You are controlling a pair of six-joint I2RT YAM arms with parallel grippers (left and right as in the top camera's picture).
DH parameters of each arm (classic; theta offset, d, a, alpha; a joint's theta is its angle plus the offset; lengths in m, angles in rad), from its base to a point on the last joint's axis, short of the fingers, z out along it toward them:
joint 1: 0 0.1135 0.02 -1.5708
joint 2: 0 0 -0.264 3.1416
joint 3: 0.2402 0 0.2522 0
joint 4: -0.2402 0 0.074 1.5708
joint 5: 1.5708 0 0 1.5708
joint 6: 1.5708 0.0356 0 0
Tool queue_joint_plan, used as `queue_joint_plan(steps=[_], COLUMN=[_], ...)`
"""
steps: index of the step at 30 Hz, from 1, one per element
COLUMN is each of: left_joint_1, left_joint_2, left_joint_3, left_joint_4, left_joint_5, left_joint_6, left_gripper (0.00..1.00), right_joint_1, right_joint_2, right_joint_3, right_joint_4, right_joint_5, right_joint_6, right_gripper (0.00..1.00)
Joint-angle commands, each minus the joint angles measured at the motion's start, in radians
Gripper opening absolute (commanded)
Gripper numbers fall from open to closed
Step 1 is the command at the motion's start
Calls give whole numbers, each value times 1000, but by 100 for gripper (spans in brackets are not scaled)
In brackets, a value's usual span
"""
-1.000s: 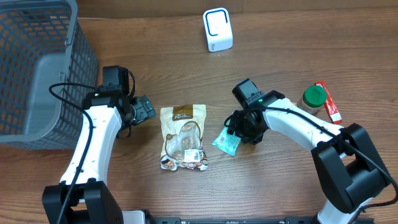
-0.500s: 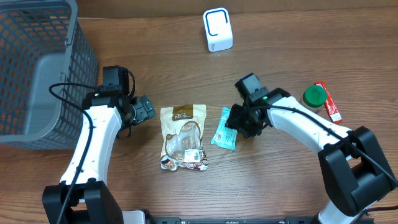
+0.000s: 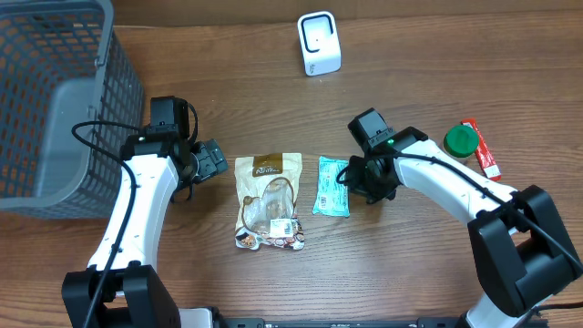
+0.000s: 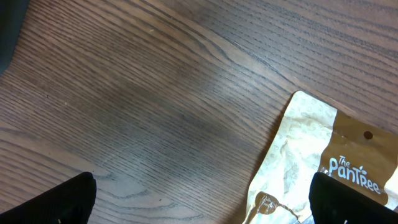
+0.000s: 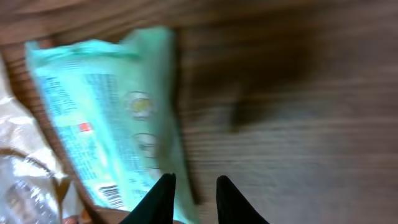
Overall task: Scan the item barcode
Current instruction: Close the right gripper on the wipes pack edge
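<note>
Overhead view: green packet (image 3: 332, 186) flat on table (image 3: 410, 264), between brown pouch (image 3: 268, 200) and right gripper (image 3: 355, 179).
Right gripper: jaws nearly together at packet's edge; grip cannot be told.
Left gripper (image 4: 199, 202): wide open, holding nothing.

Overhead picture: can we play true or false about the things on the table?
1. The teal packet lies beside the brown bag. True.
2. The brown bag is inside the basket. False: it lies on the table.
3. The left gripper is open and holds nothing. True.
4. The jar has a red lid. False: its lid is green.
</note>
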Motion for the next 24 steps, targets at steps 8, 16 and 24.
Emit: queue_joint_plan(steps=[8,16,24], left_joint_1=[2,2,2], left_joint_2=[-2,-2,-2], left_joint_3=[14,14,14], left_joint_4=[0,0,1], left_joint_5=[-10,-10,-10], left_joint_6=[11,11,11], left_gripper=[100,100,100], right_joint_1=[194,166,15], right_joint_2=[-32,-58,-109], right_joint_3=[-106,-26,115], right_joint_4=[173,6,-92], right_joint_5=[-22,-71,-165], right_joint_6=[190,55,-251], right_gripper=[24,22,58])
